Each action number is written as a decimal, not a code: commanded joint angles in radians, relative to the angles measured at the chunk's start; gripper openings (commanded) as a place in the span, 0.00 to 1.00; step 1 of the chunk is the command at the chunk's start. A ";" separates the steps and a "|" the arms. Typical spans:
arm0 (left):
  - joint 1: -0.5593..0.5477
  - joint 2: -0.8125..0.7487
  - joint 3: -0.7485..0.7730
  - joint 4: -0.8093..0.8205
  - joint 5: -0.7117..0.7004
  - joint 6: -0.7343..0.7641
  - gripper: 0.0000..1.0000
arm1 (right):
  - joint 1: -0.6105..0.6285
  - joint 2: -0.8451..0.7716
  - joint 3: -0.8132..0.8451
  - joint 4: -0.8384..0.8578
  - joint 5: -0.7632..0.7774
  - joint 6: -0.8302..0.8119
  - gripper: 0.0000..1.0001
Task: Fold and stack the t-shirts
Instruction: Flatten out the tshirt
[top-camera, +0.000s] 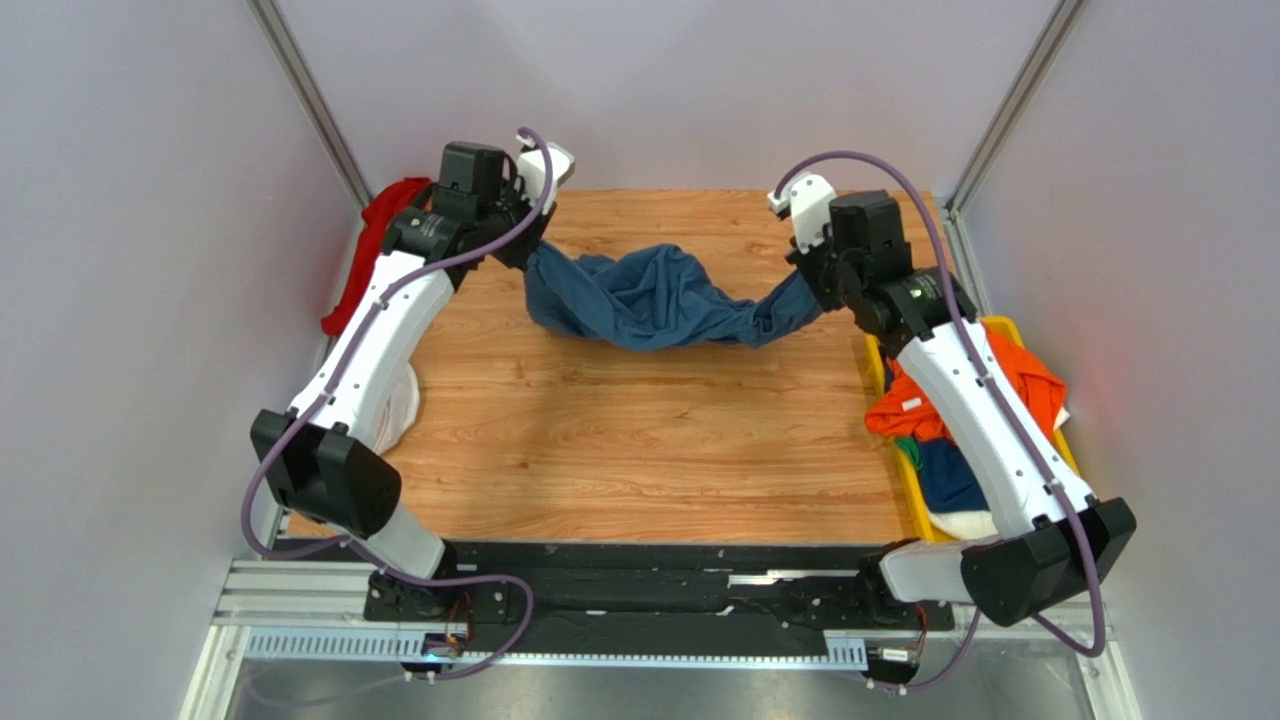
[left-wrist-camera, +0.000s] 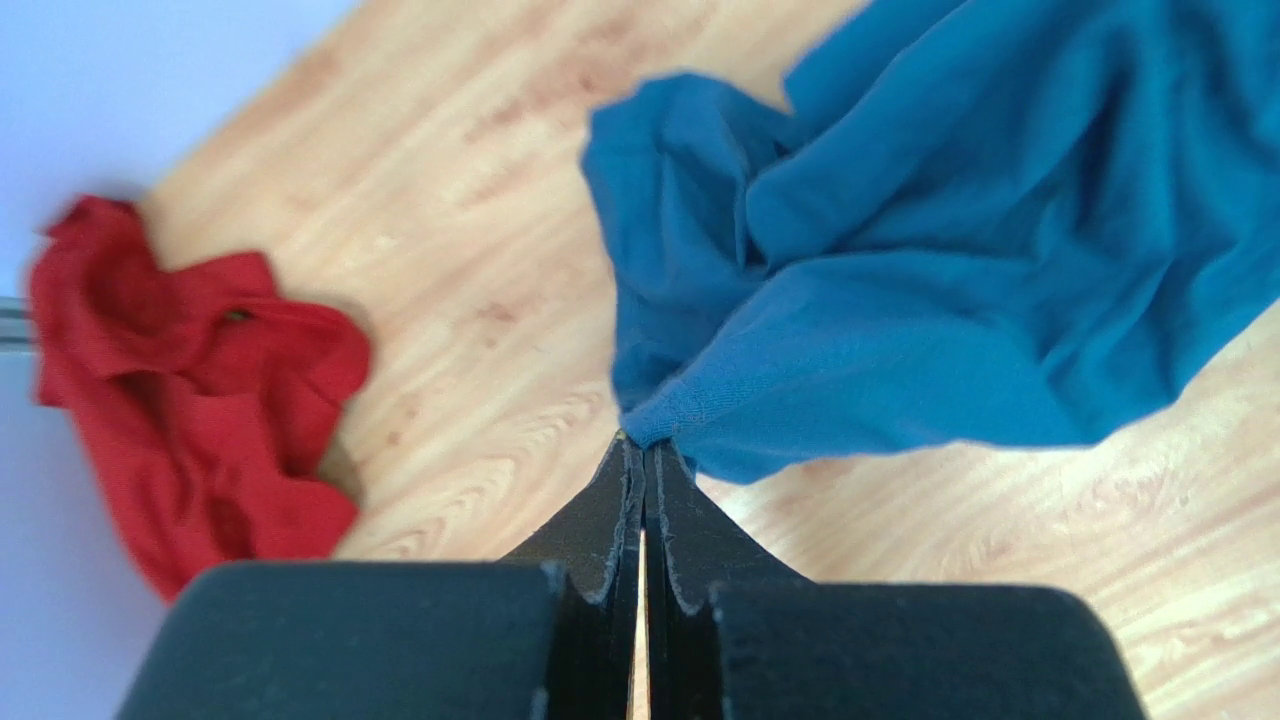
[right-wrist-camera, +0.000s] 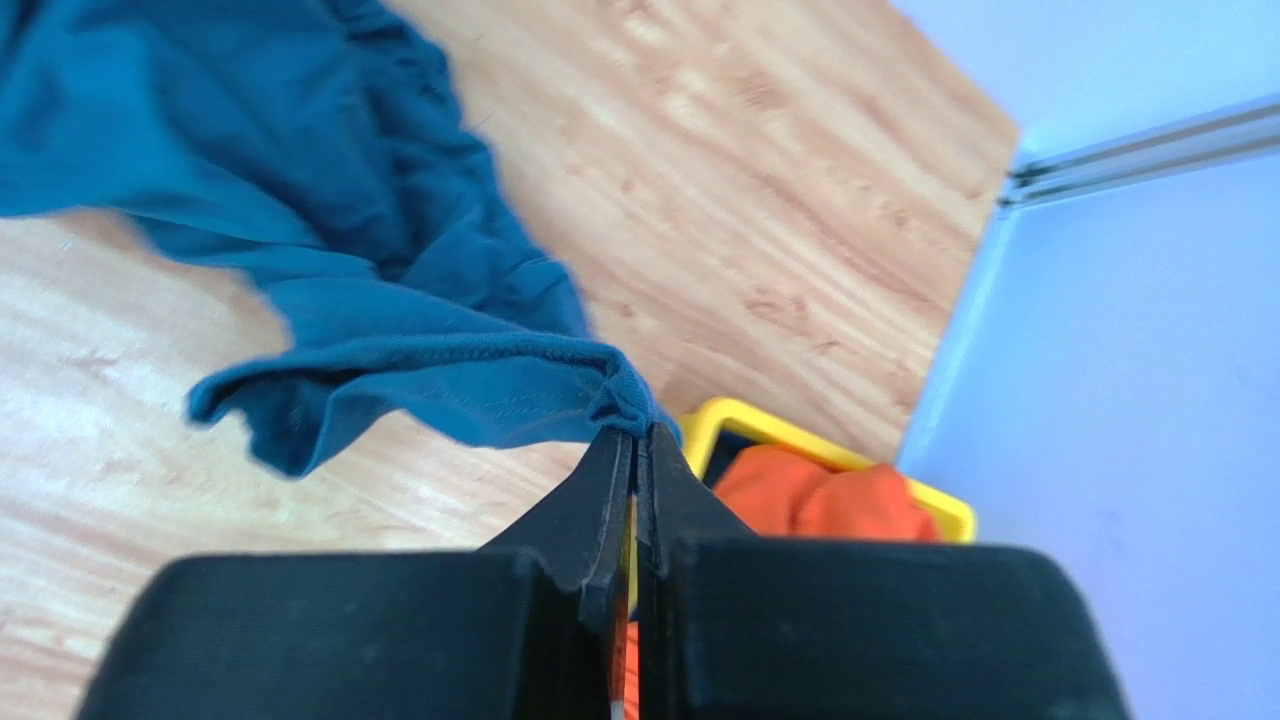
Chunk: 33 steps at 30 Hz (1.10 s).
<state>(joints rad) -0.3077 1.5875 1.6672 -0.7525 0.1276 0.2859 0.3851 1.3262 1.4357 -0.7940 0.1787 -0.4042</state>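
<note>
Top view: the blue t-shirt (top-camera: 654, 297) is slung, bunched, between the left gripper (top-camera: 529, 252) and the right gripper (top-camera: 812, 288) over the far half of the counter (top-camera: 631, 450); an orange t-shirt (top-camera: 1022, 375) lies in the yellow bin (top-camera: 906, 477) at the right edge. Left wrist view: the left gripper's jaws are pressed together on a hemmed corner of the blue t-shirt, and a crumpled red garment (left-wrist-camera: 196, 405) lies apart from it. Right wrist view: the right gripper's jaws are likewise pinched tight on a hemmed edge of the blue t-shirt.

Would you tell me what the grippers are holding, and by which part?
Both pinch the blue t-shirt by its hemmed edge: left gripper at one end, right gripper at the other.
</note>
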 joint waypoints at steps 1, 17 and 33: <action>-0.002 -0.034 0.089 -0.038 -0.083 -0.010 0.00 | -0.054 -0.018 0.098 -0.024 0.031 -0.054 0.00; 0.127 -0.083 0.368 0.163 -0.232 -0.100 0.00 | -0.347 0.292 0.839 -0.106 0.004 -0.042 0.00; 0.127 -0.392 0.408 0.042 -0.103 0.021 0.00 | -0.345 -0.074 0.899 -0.131 -0.139 -0.027 0.00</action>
<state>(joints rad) -0.1875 1.3384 2.0670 -0.7231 0.0185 0.2573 0.0471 1.4006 2.2936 -0.9852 0.0479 -0.4431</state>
